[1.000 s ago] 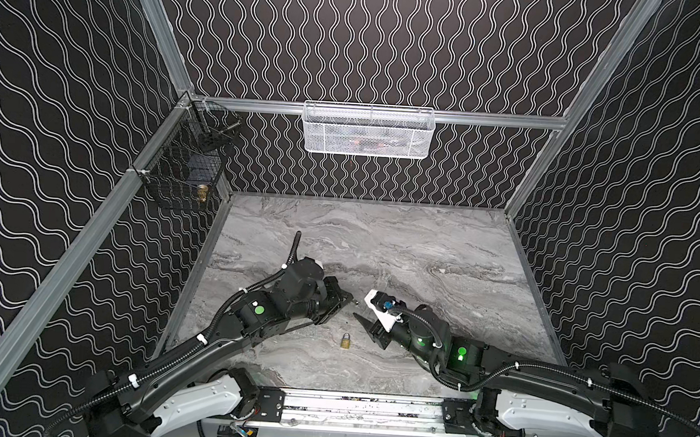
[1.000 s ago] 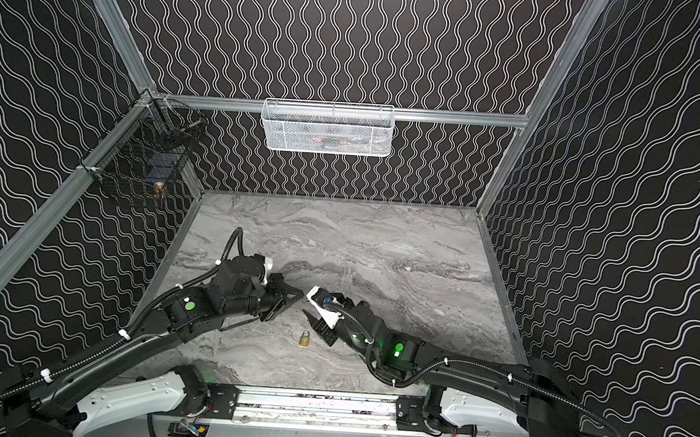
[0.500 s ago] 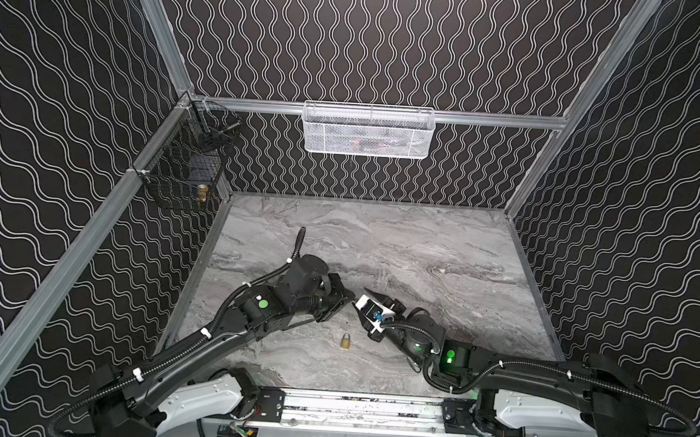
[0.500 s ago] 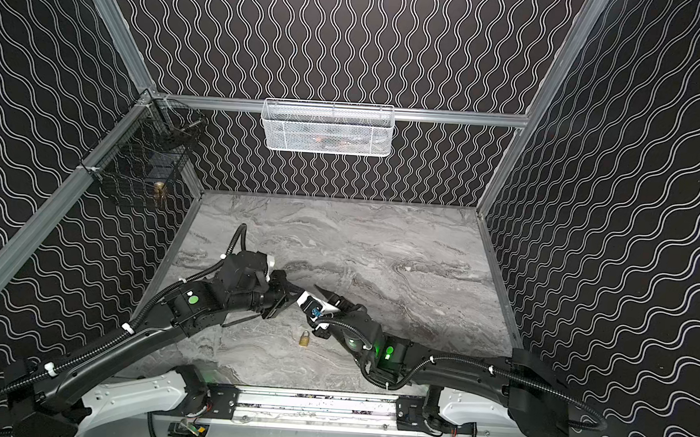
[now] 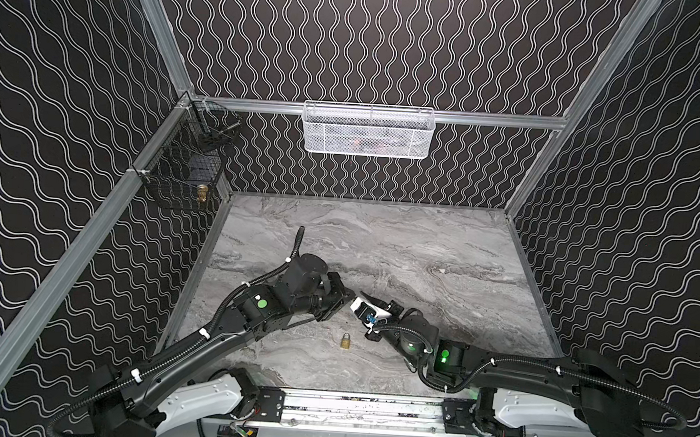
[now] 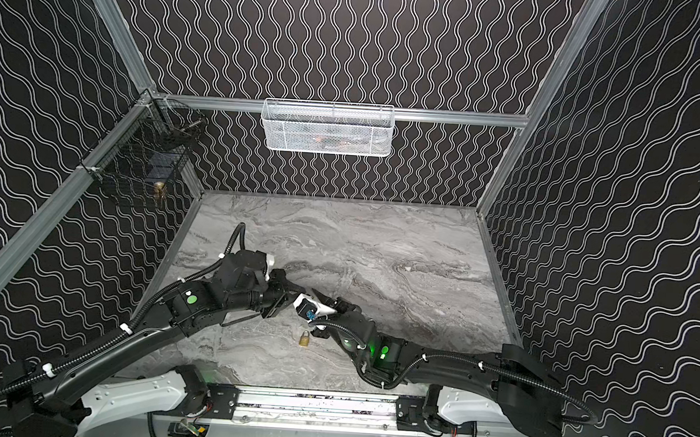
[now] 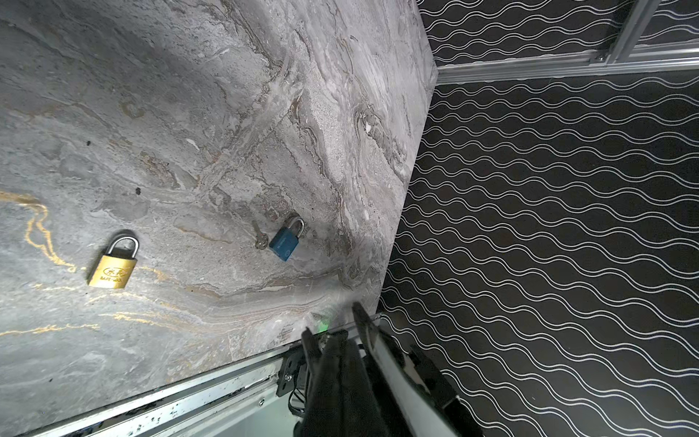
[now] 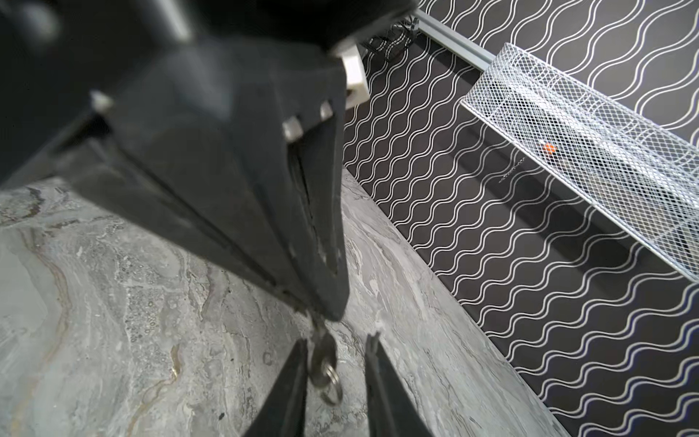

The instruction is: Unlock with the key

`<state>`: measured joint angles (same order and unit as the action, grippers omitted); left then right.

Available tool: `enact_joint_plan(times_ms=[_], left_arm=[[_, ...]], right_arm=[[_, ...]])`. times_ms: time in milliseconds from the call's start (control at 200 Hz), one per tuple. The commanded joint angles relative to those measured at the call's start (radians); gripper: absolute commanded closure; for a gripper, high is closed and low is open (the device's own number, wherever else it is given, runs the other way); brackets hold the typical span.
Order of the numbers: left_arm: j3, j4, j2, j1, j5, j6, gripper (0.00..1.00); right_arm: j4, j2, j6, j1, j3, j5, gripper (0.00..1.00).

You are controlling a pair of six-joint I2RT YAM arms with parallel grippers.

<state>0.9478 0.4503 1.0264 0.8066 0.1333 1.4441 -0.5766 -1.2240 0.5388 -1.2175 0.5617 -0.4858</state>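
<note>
My left gripper (image 5: 345, 296) hovers above the front middle of the marble table (image 5: 442, 250), shut on the blade of a small silver key (image 8: 321, 355). The key's head and ring (image 8: 333, 386) stick out past its tips. My right gripper (image 8: 336, 338) meets it tip to tip, its jaws open on either side of the key's head. One finger (image 8: 293, 372) touches the head and a gap remains on the other side. A shut brass padlock (image 5: 346, 341) lies flat on the table just in front of both grippers.
A blue padlock (image 7: 285, 242) with a small key (image 7: 258, 238) beside it lies nearer the right wall, hidden in both top views. A white mesh basket (image 5: 368, 131) hangs on the back wall. A black wire basket (image 5: 185, 168) fills the back left corner.
My right gripper has turned at the left gripper's tip, and its jaws have narrowed around the key's head. The left gripper stays shut on the key.
</note>
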Motion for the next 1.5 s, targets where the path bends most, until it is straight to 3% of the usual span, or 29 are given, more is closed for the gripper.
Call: enact_joint_plan(times_ms=[0, 696, 821, 961, 1041, 1176, 1366, 1497], left_arm=[[0.009, -0.003, 0.0, -0.001, -0.005, 0.012, 1.0], [0.023, 0.005, 0.004, -0.002, -0.006, 0.004, 1.0], [0.035, 0.011, 0.002, -0.004, -0.015, -0.006, 0.84], [0.051, 0.014, -0.013, -0.023, -0.03, -0.029, 0.6], [0.066, 0.012, -0.02, -0.051, -0.031, -0.108, 0.5], [0.136, 0.07, -0.006, -0.123, 0.0, -0.283, 0.48], [0.162, 0.09, -0.022, -0.148, -0.047, -0.527, 0.48], [0.093, -0.018, -0.079, -0.148, -0.041, -0.64, 0.5]], right_arm=[[-0.058, -0.004, 0.02, -0.002, 0.009, -0.02, 0.76], [-0.056, -0.008, 0.01, -0.002, 0.02, -0.028, 1.0], [-0.006, 0.01, -0.042, -0.001, 0.033, 0.015, 1.0], [0.068, 0.032, -0.13, 0.002, 0.05, 0.069, 1.0], [0.102, 0.053, -0.214, 0.005, 0.049, 0.087, 1.0], [0.196, 0.111, -0.406, 0.06, 0.047, 0.289, 1.0], [0.311, 0.14, -0.69, 0.227, 0.085, 0.685, 1.0], [0.357, 0.125, -0.797, 0.292, 0.11, 0.88, 1.0]])
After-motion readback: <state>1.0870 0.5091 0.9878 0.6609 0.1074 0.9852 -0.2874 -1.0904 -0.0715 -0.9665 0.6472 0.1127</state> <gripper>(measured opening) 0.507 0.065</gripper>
